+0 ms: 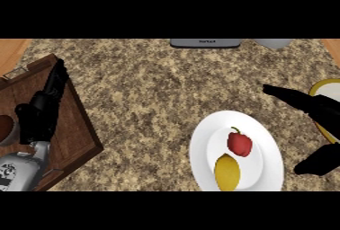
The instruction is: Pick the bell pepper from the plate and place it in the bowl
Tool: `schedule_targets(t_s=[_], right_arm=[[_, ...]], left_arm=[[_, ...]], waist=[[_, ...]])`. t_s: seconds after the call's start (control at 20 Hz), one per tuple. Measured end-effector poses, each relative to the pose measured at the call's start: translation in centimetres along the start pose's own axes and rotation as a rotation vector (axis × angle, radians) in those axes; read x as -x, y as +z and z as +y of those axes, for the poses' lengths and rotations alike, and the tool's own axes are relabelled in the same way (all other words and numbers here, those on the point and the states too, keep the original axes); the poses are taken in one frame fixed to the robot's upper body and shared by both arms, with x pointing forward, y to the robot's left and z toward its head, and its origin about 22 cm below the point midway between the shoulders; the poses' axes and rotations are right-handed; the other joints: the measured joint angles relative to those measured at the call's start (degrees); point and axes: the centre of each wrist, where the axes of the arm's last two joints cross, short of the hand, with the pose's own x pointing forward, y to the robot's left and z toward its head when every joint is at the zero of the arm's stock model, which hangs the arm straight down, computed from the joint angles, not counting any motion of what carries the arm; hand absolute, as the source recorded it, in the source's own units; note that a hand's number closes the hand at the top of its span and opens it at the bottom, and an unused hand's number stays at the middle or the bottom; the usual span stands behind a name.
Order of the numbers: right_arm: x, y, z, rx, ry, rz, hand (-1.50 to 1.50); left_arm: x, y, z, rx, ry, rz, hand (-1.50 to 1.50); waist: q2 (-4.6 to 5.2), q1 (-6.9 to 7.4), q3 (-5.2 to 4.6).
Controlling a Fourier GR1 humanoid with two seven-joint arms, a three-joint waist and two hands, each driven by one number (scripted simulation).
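The red bell pepper [239, 143] lies on the white plate [206, 148] at the lower right of the counter, just behind a yellow lemon-like fruit [227, 172]. My right hand [323, 112] hovers to the right of the plate, open, with fingers pointing left and the thumb [317, 162] spread low; it is apart from the pepper. Under this hand, at the right edge, a yellow bowl [327, 84] shows only in part. My left hand [41, 110] rests open over the wooden tray at the left, fingers up.
A wooden tray [73, 134] fills the left side, with a brown round object [4, 128] at the view's edge. A grey appliance [204, 43] and a pale grey vessel [273, 43] stand at the counter's far edge. Speckled counter lies between tray and plate.
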Motion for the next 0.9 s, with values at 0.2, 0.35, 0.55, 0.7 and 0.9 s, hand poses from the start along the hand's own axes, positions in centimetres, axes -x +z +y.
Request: schedule_targets(t_s=[0.2, 0.35, 0.55, 0.7, 0.9], right_arm=[[-1.3, -1.3, 1.1, -0.091, 0.027, 0.022, -1.5], [-2.6, -2.5, 2.1, -0.148, 0.058, 0.051, -1.5], [-2.8, -3.7, 3.6, -0.216, 0.105, 0.114, -1.5], [-3.0, -4.4, 5.3, -0.257, 0.144, 0.18, -1.5], [-2.4, -5.4, 6.4, -0.273, 0.166, 0.228, -1.5]], left_arm=[[0.3, 0.1, -0.6, 0.0, -0.001, -0.003, 0.0], [0.5, 0.4, -0.4, 0.005, 0.0, -0.007, 0.0], [-0.1, -0.2, -0.7, 0.003, 0.0, -0.007, 0.0], [0.1, -0.3, -0.2, 0.001, 0.003, -0.004, 0.0], [0.1, 0.0, 0.2, -0.003, -0.001, -0.001, 0.0]], waist=[[0.03, -0.03, 0.04], [0.03, 0.05, 0.04], [0.05, -0.02, 0.06], [0.05, -0.05, 0.07], [0.05, -0.03, 0.08]])
